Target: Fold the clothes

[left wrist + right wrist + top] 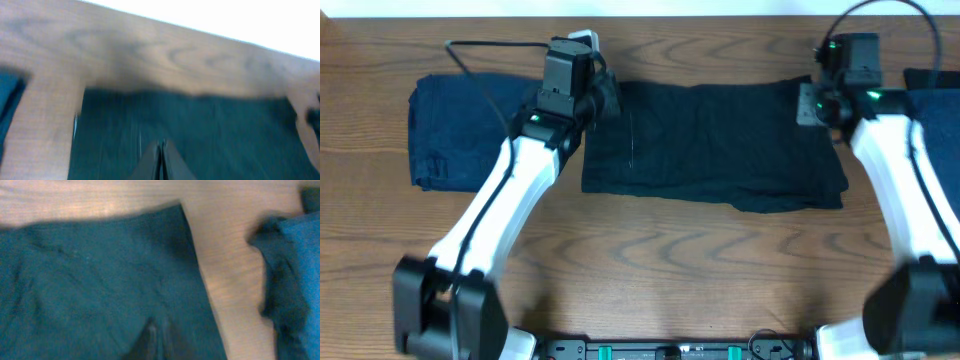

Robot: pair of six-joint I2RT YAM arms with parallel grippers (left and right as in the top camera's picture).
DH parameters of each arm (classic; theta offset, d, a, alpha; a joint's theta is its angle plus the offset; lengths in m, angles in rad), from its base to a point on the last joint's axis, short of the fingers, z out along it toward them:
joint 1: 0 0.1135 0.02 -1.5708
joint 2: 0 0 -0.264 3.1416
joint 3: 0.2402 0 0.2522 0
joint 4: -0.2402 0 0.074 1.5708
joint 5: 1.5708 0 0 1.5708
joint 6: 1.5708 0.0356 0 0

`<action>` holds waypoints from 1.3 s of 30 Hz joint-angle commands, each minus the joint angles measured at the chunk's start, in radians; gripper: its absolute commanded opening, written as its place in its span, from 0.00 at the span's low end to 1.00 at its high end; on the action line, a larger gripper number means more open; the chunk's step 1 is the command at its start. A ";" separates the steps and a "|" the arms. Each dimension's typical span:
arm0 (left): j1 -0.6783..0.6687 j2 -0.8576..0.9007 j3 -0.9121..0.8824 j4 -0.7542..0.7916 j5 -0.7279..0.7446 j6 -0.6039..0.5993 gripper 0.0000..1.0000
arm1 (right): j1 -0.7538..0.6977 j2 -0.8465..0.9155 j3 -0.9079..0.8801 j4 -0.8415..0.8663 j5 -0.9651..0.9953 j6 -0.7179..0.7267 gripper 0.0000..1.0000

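Poised at the far corners of the black garment (pixel 710 145) lying flat mid-table, with left gripper (pixel 603 97) and right gripper (pixel 810 102) both pressed together, holding no cloth, so go down, open and grip the cloth before any lift.

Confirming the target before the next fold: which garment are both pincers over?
The black garment, spread wide in the middle. The folded navy one lies apart to its left, and the blue one lies apart at the right edge.
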 commanded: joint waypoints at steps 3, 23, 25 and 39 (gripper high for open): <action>-0.054 0.015 -0.013 -0.209 0.023 0.013 0.06 | -0.046 -0.041 -0.006 -0.195 0.044 0.087 0.01; -0.135 0.230 -0.066 -0.220 0.022 0.013 0.06 | -0.196 -0.015 -0.558 0.254 0.027 0.223 0.01; -0.135 0.236 -0.066 -0.223 0.023 0.013 0.06 | -0.196 -0.015 -0.581 0.291 0.028 0.222 0.01; -0.135 0.240 -0.066 -0.230 0.022 0.013 0.06 | -0.200 -0.049 -0.533 0.245 -0.161 0.121 0.01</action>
